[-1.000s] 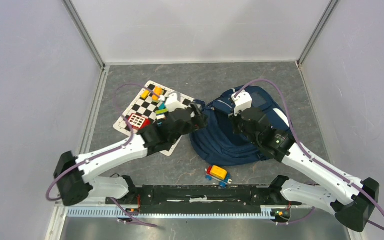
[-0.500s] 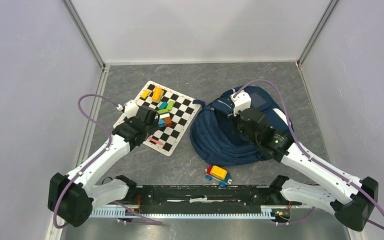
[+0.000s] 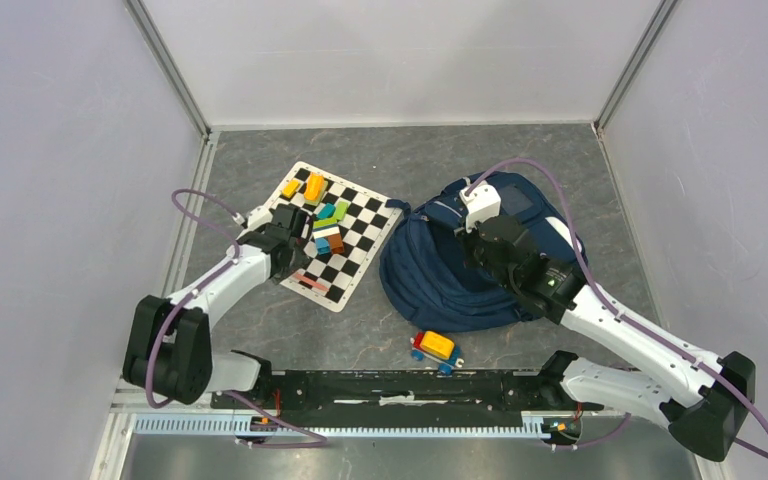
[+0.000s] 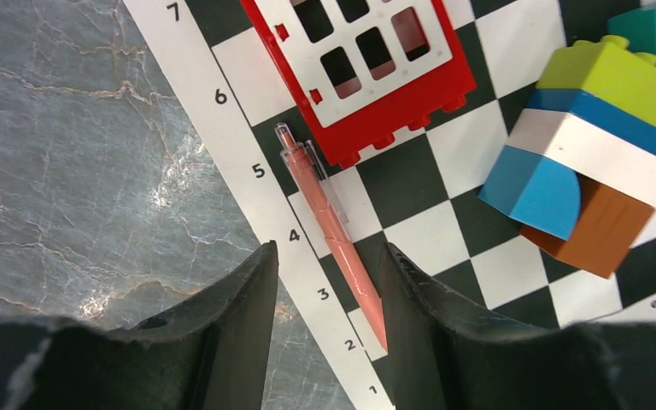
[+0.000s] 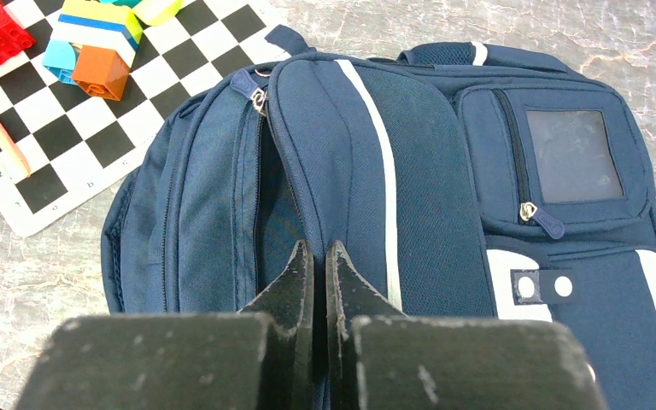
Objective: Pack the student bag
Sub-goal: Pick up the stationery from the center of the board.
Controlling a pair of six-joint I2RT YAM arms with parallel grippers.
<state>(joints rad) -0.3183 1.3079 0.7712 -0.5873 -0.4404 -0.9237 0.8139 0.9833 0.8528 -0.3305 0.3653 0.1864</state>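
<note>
Pen pickup step. My left gripper (image 4: 329, 252) straddles pen (image 4: 333, 231) on chessboard (image 4: 410, 231)'s numbered edge, jaws apart, no grip yet. Right gripper (image 5: 319, 248) pinched shut on bag (image 5: 367, 171) flap; bag just beside chessboard. Next: clamp, lift.

The left arm (image 3: 222, 285) extends forward from its base and leans slightly inward, with the wrist pitched downward. The left gripper (image 4: 329, 256) points down, its jaws partly apart. The right arm (image 3: 620, 325) reaches forward and inward, wrist angled down. The right gripper (image 5: 319, 249) has both fingers pressed together, tips touching.
</note>
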